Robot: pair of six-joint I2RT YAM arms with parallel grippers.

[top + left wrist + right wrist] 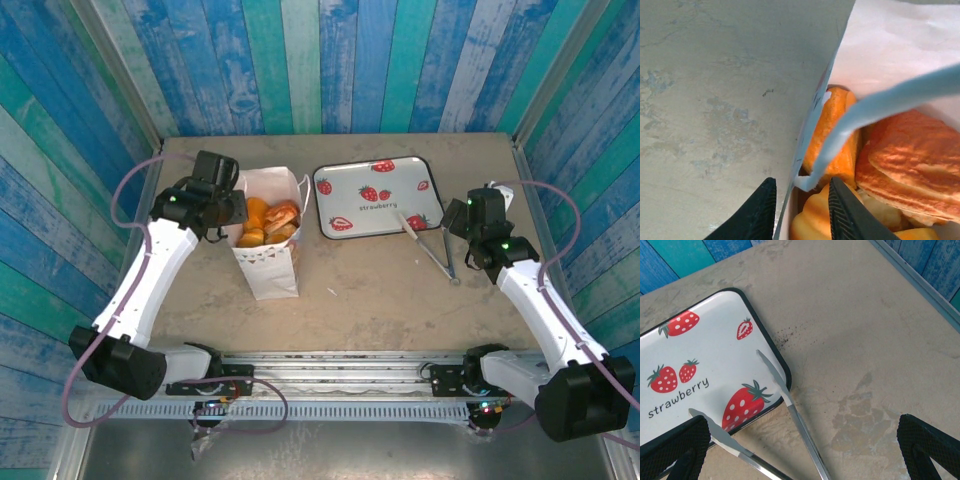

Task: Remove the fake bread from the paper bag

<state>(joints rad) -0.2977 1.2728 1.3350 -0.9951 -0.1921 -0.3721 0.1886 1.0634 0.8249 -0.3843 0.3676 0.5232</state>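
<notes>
Table (380, 290) seen from above, with the working area left of its centre. Strawberry-print tray (400, 195) lies toward the far edge, right of centre, and is bare but for the tongs' tips. Paper bag (272, 270), white with a pale lace-like band below its mouth, stands upright just left of the tray, mouth open and full. Left gripper (801, 210) sits at the bag's left rim with one finger outside the wall and one inside. The jaws are narrowly parted and hold nothing, with the thin paper passing loosely between them. The step in hand appears to be gripping the bag's left rim to lift and tip the bag. To do it well, the outer finger should probably stay outside the wall so that the fingers close on the rim, because closing as placed would pinch paper and could tip or lift the light bag. A grip across a roll's narrow width seems safest on such slick surfaces. Fake bread (268, 222) is all inside the bag, as glossy orange to golden-brown pieces packed tight, one smooth and loaf-like, one ridged like a croissant. Metal tongs (432, 248) lie near the right edge, tips over the tray's near right corner. Right gripper (802, 440) hangs above them, spread wide and empty. Cord handle (880, 107) arches across the bag's mouth and may snag a finger.
</notes>
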